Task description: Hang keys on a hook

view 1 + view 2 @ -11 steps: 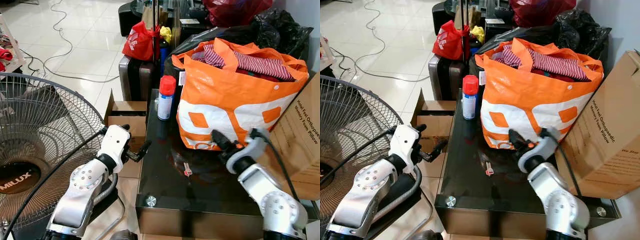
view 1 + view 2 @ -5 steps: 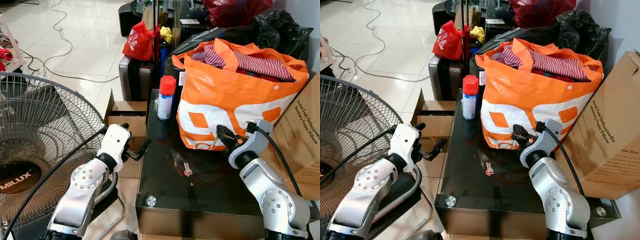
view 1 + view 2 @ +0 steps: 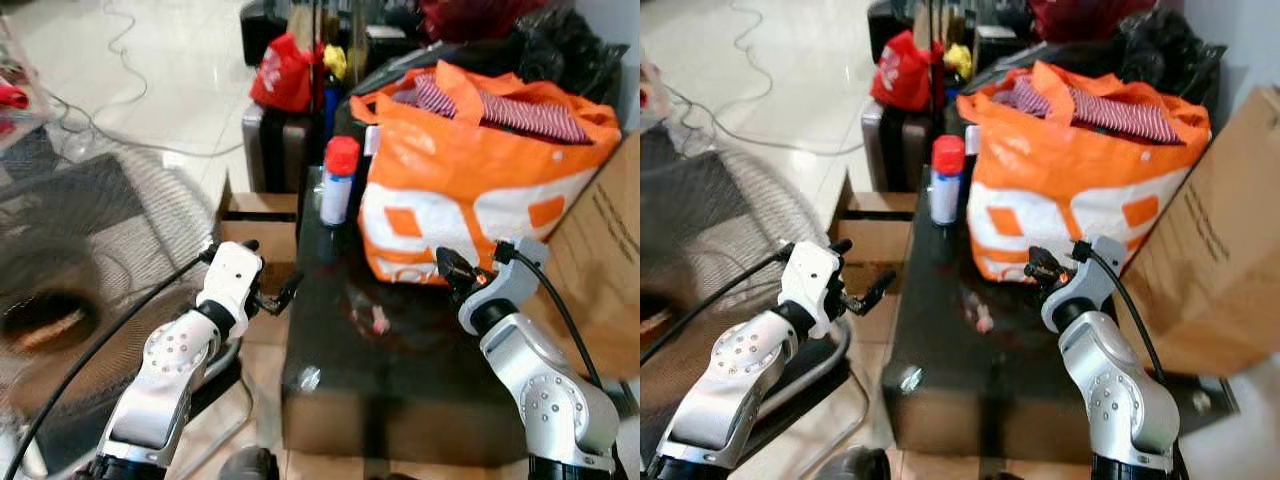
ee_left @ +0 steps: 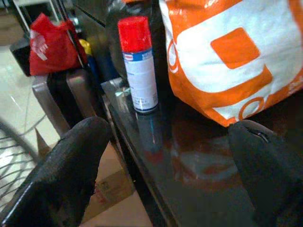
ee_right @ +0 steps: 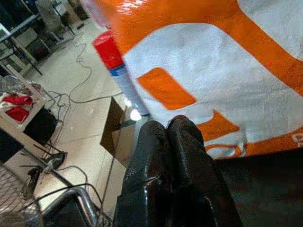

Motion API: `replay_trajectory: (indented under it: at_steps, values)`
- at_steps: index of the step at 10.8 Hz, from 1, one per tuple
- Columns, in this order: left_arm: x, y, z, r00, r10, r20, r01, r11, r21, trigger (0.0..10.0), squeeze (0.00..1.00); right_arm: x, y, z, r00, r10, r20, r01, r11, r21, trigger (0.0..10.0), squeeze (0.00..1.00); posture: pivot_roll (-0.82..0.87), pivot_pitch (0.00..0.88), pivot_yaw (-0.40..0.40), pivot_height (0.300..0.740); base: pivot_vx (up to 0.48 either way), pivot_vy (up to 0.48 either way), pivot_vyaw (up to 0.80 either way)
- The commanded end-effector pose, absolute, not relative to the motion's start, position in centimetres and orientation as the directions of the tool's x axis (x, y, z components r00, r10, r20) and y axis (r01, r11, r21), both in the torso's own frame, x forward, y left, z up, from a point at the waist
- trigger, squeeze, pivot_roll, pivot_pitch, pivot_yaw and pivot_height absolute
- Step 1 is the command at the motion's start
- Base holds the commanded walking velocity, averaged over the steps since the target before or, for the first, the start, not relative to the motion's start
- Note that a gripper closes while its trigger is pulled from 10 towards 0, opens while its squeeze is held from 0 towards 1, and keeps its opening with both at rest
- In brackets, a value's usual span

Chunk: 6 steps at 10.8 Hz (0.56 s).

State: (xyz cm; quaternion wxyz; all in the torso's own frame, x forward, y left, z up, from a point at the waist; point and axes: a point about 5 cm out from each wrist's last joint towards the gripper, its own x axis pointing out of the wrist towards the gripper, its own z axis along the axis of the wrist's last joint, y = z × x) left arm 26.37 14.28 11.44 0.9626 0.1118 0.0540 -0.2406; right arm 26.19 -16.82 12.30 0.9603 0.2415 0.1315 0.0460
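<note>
Keys (image 3: 379,322), a small pale-and-reddish blurred shape, lie flat on the dark glass table (image 3: 400,380) before the orange bag (image 3: 470,190). The right gripper (image 3: 447,266) hovers beside them, fingers pressed together; the left gripper (image 3: 287,294), fingers apart, hangs off the table's edge.

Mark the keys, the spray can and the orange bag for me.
keys (image 3: 379,323), left eye view, on the red tag.
spray can (image 4: 138,66), left wrist view, on its white body.
orange bag (image 3: 470,190), left eye view, on its front panel.
</note>
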Motion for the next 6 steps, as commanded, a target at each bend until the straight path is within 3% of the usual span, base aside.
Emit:
replay_trajectory:
  at_steps: [1,6]
  values:
    - [26.39,14.14,11.48,0.878,-0.451,-0.161,0.477,0.856,0.198,10.0,0.61,26.36,-17.15,12.62,0.966,0.138,-0.218,-0.017,0.878,0.479,10.0,0.0,0.01,0.0,-0.025,0.74,-0.244,0.0,0.0]
    - [26.66,13.97,11.35,0.878,-0.451,-0.16,0.476,0.858,0.195,10.0,0.62,26.7,-17.86,12.67,0.969,0.111,-0.223,0.009,0.879,0.477,10.0,0.0,0.01,0.0,-0.03,0.74,-0.241,0.0,0.0]
